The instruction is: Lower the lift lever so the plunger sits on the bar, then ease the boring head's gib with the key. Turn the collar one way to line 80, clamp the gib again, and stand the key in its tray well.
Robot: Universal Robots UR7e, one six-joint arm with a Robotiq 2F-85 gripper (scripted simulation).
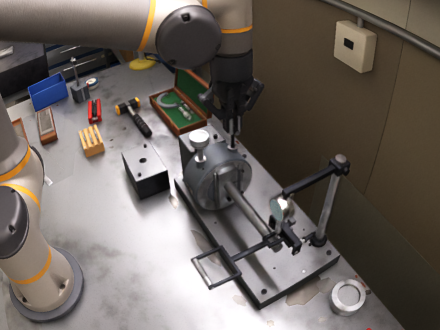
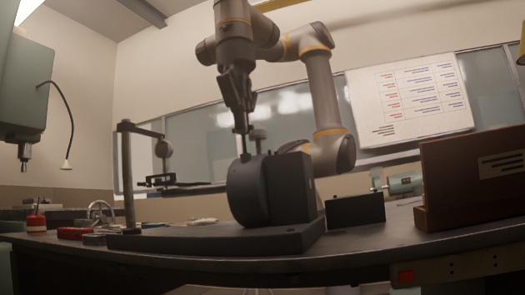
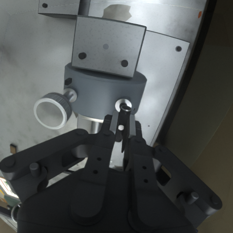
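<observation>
The key stands upright with its tip in the gib screw on top of the boring head. The head is a round dark grey body on a block, with a knurled silver collar knob beside the screw. A bar runs from its face toward the dial indicator on its stand. The lift lever lies at the near end of the base plate. The black tray block sits left of the head. My gripper is closed on the key.
The base plate carries the fixture near the bench's right edge, close to the wall. A green-lined case, a mallet, a wooden block, a blue bin and a metal ring lie around the bench.
</observation>
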